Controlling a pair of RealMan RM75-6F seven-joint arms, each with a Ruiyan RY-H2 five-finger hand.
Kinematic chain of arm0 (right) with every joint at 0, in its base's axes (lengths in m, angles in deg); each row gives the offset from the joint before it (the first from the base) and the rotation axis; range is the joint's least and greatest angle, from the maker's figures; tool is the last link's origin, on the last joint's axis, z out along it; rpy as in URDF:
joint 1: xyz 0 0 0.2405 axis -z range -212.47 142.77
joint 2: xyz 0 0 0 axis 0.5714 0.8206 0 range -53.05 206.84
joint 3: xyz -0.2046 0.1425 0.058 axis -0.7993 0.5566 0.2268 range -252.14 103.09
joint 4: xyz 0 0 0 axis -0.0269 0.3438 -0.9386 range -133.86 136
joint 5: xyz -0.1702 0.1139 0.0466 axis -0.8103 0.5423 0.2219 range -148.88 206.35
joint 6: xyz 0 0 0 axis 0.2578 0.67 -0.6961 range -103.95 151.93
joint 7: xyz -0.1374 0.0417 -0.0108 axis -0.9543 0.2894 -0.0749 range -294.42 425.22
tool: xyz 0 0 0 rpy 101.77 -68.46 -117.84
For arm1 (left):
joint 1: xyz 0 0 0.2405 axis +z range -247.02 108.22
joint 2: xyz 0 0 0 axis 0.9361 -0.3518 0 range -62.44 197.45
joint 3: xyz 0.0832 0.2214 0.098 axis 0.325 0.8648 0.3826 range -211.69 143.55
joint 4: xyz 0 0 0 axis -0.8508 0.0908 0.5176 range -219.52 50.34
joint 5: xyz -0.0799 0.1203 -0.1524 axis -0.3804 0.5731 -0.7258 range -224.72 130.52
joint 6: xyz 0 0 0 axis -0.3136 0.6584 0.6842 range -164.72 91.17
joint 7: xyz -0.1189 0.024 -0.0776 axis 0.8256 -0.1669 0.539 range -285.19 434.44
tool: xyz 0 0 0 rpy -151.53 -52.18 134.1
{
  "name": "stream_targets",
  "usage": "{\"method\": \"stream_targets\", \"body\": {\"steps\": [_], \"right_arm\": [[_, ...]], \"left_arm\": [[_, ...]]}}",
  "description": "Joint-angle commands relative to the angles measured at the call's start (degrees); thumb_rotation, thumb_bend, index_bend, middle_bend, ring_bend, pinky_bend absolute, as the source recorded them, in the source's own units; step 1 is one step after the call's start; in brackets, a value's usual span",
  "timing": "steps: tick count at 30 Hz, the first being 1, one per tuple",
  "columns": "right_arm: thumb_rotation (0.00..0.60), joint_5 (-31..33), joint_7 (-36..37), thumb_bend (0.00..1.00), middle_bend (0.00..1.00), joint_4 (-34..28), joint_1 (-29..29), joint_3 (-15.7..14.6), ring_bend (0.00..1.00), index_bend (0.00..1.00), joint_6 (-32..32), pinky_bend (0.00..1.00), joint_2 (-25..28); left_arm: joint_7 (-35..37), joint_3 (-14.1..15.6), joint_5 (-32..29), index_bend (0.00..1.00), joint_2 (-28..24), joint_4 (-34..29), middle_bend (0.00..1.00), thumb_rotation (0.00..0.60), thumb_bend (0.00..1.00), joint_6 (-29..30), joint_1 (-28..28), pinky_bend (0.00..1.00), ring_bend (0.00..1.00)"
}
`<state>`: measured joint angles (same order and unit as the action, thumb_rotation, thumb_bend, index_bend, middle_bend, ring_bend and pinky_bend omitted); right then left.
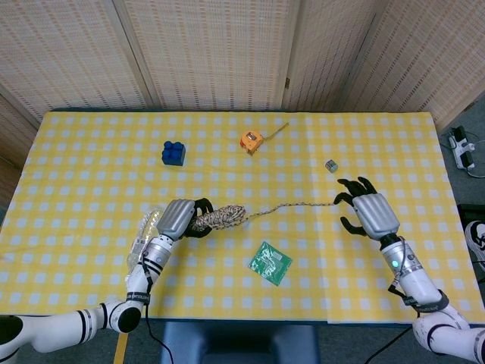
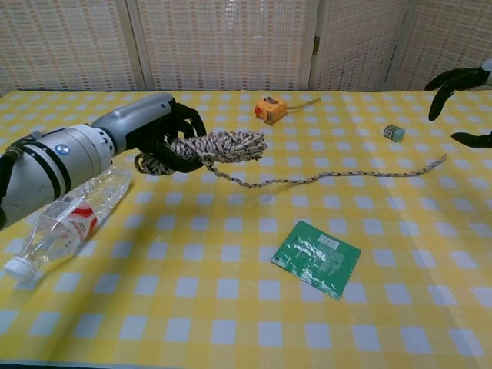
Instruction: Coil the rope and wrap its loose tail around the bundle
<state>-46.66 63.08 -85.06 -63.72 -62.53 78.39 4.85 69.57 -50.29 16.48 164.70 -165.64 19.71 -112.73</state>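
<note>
where things lay on the table

the rope bundle (image 2: 219, 147) sat in the left hand (image 2: 157, 131), left of centre, its tail (image 2: 346, 175) trailing right toward the right hand (image 1: 369, 210). a bottle (image 2: 65, 223) lay below the left arm. a packet (image 2: 316, 257) lay nearer the front, right of the bundle. behind stood a toy block (image 1: 173, 152), a tape measure (image 1: 251, 141) and, further right, a small cube (image 1: 331, 165).

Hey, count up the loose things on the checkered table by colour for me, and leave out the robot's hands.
Blue: 1, the toy brick
Orange: 1, the tape measure
Green: 1, the flat packet
Clear: 1, the plastic bottle
Grey-green: 1, the small cube
Speckled black and white: 1, the rope
Total: 6
</note>
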Motion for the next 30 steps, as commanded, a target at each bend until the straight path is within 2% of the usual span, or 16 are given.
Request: {"method": "stream_targets", "body": {"steps": [1,6,12,30], "right_arm": [[0.6,4.1,-1.77,0.43,0.14,5.77,-4.16,1.45,0.13,0.4,-4.75,0.06,-4.97],[0.6,7.76,-2.67,0.43,0.14,11.71,-7.98,1.81,0.12,0.4,-9.7,0.06,-8.97],[0.6,10.65,-5.39,0.43,0.14,18.92,-11.81,0.76,0.12,0.4,-14.23,0.05,-13.82],[0.6,12.13,-4.95,0.43,0.15,32.04,-14.77,-1.12,0.11,0.44,-17.55,0.05,-21.4]], "left_arm": [[0.06,0.09,0.24,0.73,-0.59,-1.15,0.71,0.6,0.63,0.37,0.22,0.77,0.69],[-0.02,0.06,0.1,0.73,-1.12,-2.19,0.71,0.6,0.63,0.6,0.31,0.77,0.69],[0.18,0.21,-0.33,0.73,-1.24,-2.27,0.71,0.6,0.63,0.47,0.36,0.77,0.69],[0.38,0.41,-1.29,0.73,-0.83,-1.2,0.71,0.6,0.63,0.04,0.18,0.77,0.69]]}}
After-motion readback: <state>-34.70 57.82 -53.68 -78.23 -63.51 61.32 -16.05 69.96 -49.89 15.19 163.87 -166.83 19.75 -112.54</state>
